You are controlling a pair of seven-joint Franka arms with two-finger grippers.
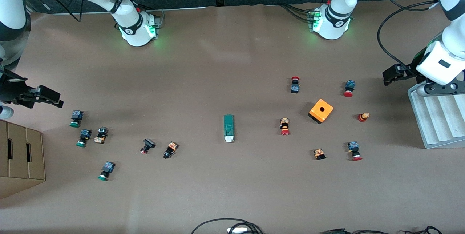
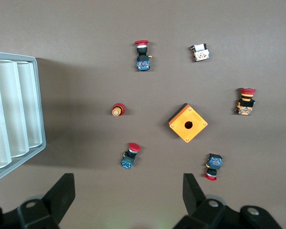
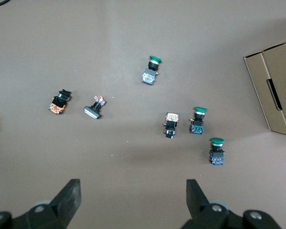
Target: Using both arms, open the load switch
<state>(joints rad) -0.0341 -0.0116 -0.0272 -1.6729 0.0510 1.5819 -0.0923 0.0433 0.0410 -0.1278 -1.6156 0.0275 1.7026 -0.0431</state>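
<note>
We are seeing the load switch [image 1: 228, 128] lying untouched mid-table, well apart from both grippers, while the left gripper [image 1: 388, 78] is hanging wide open and empty beside the grey tray [image 1: 436, 125] and the right gripper [image 1: 54, 100] is hanging equally spread and empty above the cardboard box [image 1: 21, 154].

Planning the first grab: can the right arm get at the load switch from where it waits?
Probably yes. The load switch lies alone mid-table, with only small buttons scattered between it and the open right claw, which hangs above the table.
</note>
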